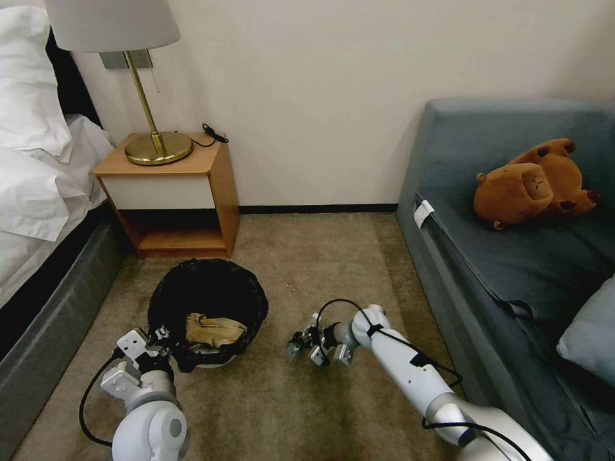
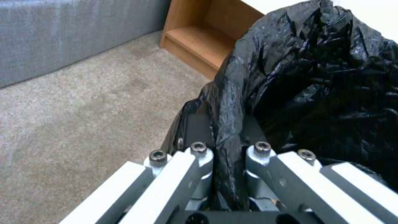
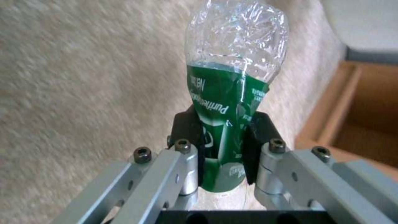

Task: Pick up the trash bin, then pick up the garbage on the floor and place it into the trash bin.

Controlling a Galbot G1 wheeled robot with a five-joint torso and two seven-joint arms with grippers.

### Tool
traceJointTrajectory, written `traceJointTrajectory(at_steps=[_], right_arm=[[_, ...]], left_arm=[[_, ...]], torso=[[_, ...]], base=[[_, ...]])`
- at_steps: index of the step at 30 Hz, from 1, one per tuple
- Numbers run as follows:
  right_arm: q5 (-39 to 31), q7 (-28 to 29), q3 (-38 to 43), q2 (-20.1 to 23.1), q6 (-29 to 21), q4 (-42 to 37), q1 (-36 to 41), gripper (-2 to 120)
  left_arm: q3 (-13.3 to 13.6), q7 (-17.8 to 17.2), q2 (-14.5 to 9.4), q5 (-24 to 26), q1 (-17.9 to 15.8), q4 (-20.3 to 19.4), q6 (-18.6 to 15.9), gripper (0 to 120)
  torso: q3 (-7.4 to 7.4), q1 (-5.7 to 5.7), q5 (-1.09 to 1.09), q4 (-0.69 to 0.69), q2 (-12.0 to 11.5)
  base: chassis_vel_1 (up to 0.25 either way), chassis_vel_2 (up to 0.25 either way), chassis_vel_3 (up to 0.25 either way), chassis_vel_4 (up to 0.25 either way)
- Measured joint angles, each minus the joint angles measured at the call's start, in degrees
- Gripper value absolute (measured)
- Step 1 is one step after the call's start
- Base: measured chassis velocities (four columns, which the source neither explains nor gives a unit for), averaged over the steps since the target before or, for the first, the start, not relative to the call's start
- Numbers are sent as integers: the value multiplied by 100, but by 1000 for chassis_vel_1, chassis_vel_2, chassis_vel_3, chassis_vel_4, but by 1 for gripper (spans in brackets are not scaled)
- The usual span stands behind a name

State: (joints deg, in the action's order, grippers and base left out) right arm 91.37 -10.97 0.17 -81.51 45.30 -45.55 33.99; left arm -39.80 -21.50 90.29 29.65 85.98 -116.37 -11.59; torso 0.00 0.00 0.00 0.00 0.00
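In the lower left of the head view, the trash bin (image 1: 208, 314) is held by its rim, tipped a little. The left end effector (image 1: 161, 336) is shut tight on the black bag (image 2: 315, 81) folded over that rim. A brown paper bag (image 1: 214, 328) is seen inside the bin. Just right of the bin, near the middle, the right end effector (image 1: 301, 346) is low over the carpet (image 1: 307, 256). Its fingers (image 3: 188, 132) are closed on the green bottle (image 3: 228, 102).

To do this step well, the bottle should be lifted clear and carried over the bin's open mouth before it is let go. The bin should be kept steady.

The squashed clear top of the bottle is shown in the right wrist view. The pinched bag is shown close in the left wrist view.
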Motion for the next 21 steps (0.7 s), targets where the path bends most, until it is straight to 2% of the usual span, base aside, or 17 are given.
traceJointTrajectory(at_steps=[8, 12, 14, 17, 21], right_arm=[[-682, 36, 552, 63, -18, -361, 48, 15], [-1071, 80, 752, 91, -117, -442, 15, 15], [-1488, 96, 972, 93, -190, -473, 15, 15], [-1583, 93, 1057, 91, -217, -519, 28, 15], [-2079, 107, 1313, 94, -407, -900, 186, 15]], left_arm=[[1, 17, -23, 16, -23, 106, 25, 4], [-2, 23, -39, 4, -49, 122, 27, 4], [-12, 23, -51, 1, -88, 126, 27, 4], [-13, 22, -52, 0, -99, 127, 27, 4], [-13, 20, -59, 8, -134, 155, 27, 4]], torso=[[0, 0, 0, 0, 0], [0, 0, 0, 0, 0], [0, 0, 0, 0, 0], [0, 0, 0, 0, 0], [0, 0, 0, 0, 0]], base=[[0, 0, 0, 0], [0, 0, 0, 0], [0, 0, 0, 0], [0, 0, 0, 0], [0, 0, 0, 0]])
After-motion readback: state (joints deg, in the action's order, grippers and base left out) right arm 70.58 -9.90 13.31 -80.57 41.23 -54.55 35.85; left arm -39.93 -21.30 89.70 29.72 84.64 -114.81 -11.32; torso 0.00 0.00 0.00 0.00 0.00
